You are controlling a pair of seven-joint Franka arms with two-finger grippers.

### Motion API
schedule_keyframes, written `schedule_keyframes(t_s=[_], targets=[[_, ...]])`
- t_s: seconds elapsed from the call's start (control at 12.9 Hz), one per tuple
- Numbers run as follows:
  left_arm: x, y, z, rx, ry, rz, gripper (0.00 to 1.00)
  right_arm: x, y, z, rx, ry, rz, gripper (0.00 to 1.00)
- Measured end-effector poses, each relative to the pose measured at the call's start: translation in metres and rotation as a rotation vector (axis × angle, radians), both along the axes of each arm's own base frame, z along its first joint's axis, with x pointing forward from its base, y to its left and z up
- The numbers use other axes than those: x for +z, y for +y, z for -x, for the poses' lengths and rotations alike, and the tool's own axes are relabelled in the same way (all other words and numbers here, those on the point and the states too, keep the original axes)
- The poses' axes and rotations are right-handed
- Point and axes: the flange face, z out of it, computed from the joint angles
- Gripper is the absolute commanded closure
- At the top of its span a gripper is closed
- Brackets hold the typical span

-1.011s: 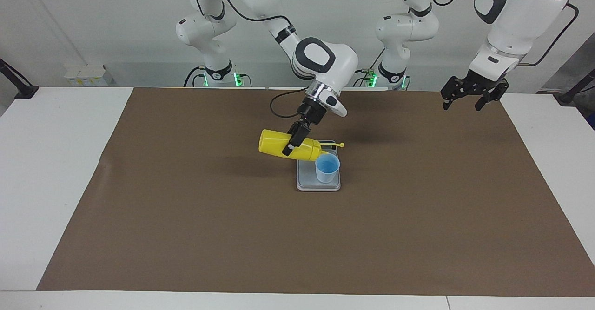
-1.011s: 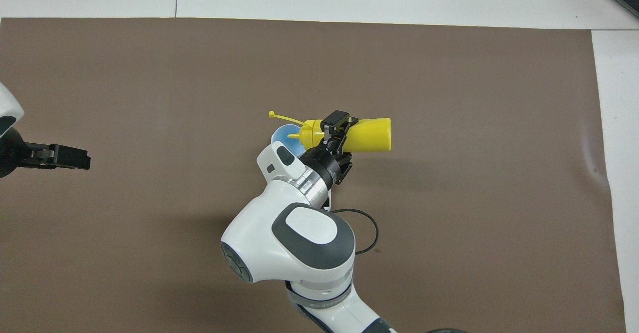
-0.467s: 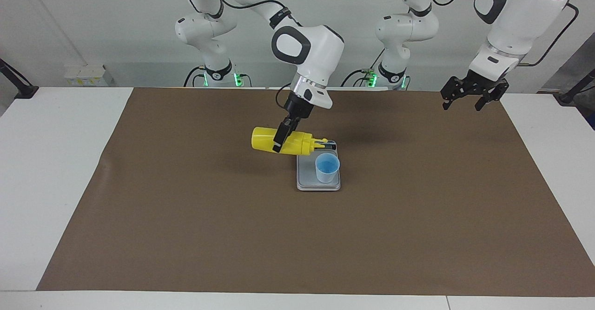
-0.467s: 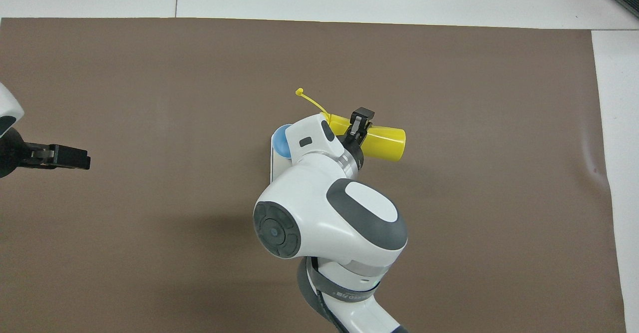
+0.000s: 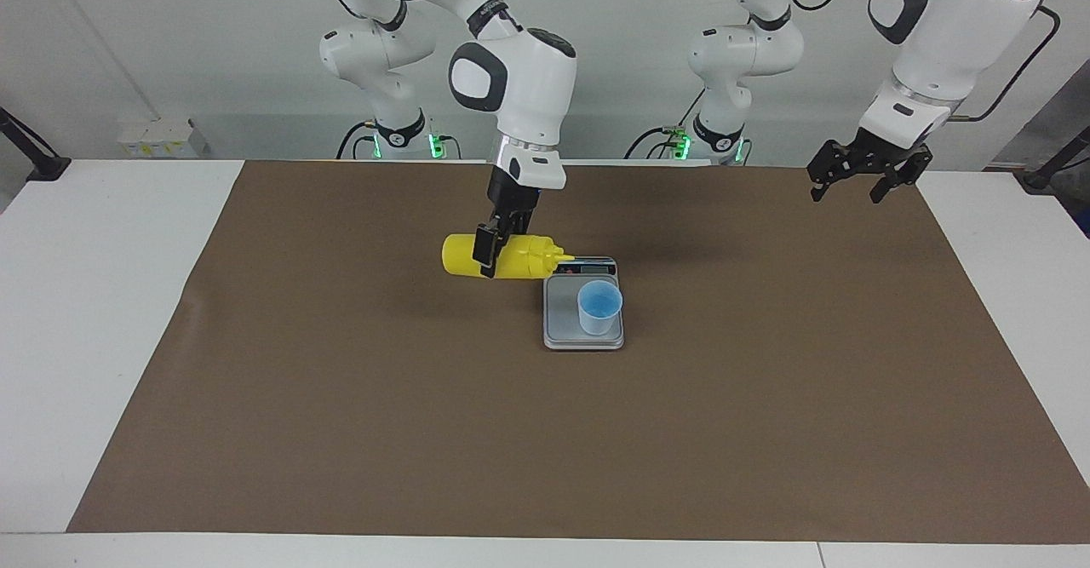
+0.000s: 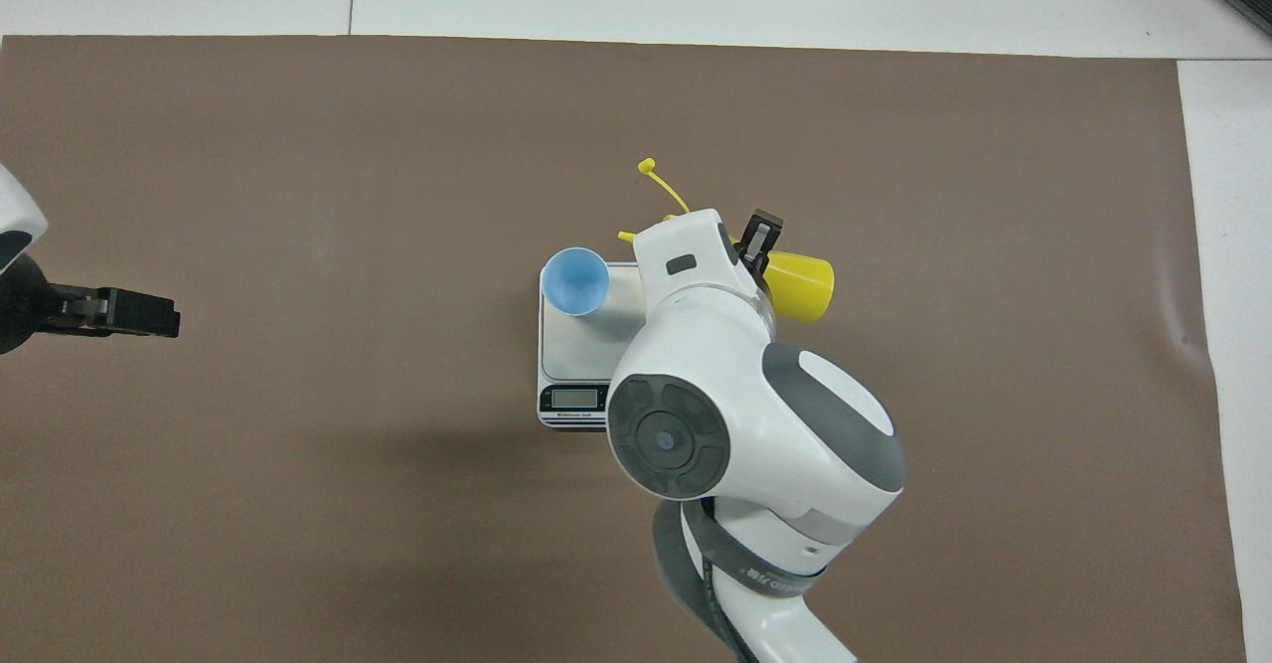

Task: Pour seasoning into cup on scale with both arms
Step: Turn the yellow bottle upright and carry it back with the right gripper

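Two arms share the table (image 5: 111,312). At centre frame in the facing view, the right claw (image 5: 487,258) is clamped on the bottle (image 5: 502,257), gripping it around the middle and holding it sideways in the air over the brown mat (image 5: 341,398), just beside the scale (image 5: 583,321), toward the right arm's end of the table. Its nozzle points toward the scale's edge opposite the display, and in the overhead view its thin cap strap (image 6: 661,184) sticks out above the arm's wrist, just above centre frame. The cup (image 5: 599,306) stands upright on the scale's plate, apart from the bottle. In the overhead view the cup (image 6: 575,281) sits at the plate's corner farthest from the display. The left claw (image 5: 858,178) waits at the upper right of the facing view, fingers apart and holding nothing, raised over the mat's edge.
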Motion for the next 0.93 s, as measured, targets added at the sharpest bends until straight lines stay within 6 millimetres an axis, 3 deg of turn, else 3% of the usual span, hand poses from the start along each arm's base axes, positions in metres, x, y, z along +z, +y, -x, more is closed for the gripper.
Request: schedule_keyframes(t_s=[0.23, 0.54, 0.93], targets=[[0.000, 0.000, 0.000, 0.000, 0.000, 0.000, 0.00, 0.008, -0.045, -0.011, -0.026, 0.024, -0.146, 0.48], [0.000, 0.000, 0.000, 0.000, 0.000, 0.000, 0.00, 0.003, -0.101, -0.027, -0.025, 0.085, -0.301, 0.48], [0.000, 0.000, 0.000, 0.000, 0.000, 0.000, 0.00, -0.011, -0.202, -0.047, 0.055, 0.113, -0.524, 0.48]])
